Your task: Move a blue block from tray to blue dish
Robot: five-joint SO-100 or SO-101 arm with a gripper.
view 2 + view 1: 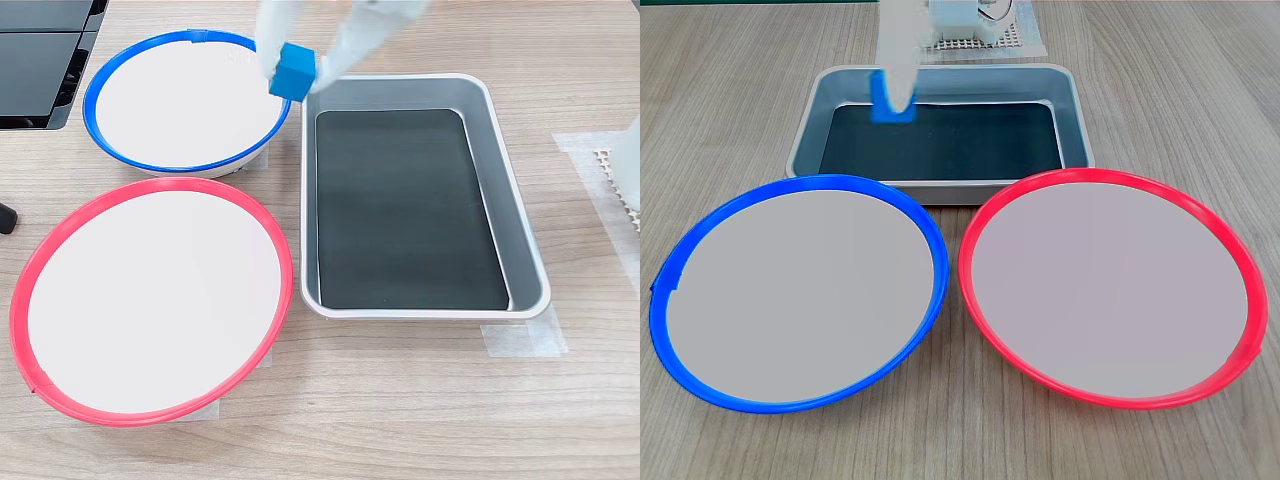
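At the top centre of the second exterior view, the gripper (293,70) is clenched on the blue block (292,71), lifted between the tray (520,250) and the blue dish (110,75). Pickup looks done; carrying over the dish and releasing remain.

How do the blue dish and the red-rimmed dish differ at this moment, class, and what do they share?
The blue dish has a blue rim; the red-rimmed dish has a red one. In the second exterior view the tool holds the blue block over the blue dish's edge; nothing is near the red-rimmed dish. Both are round, pale-centred and empty.
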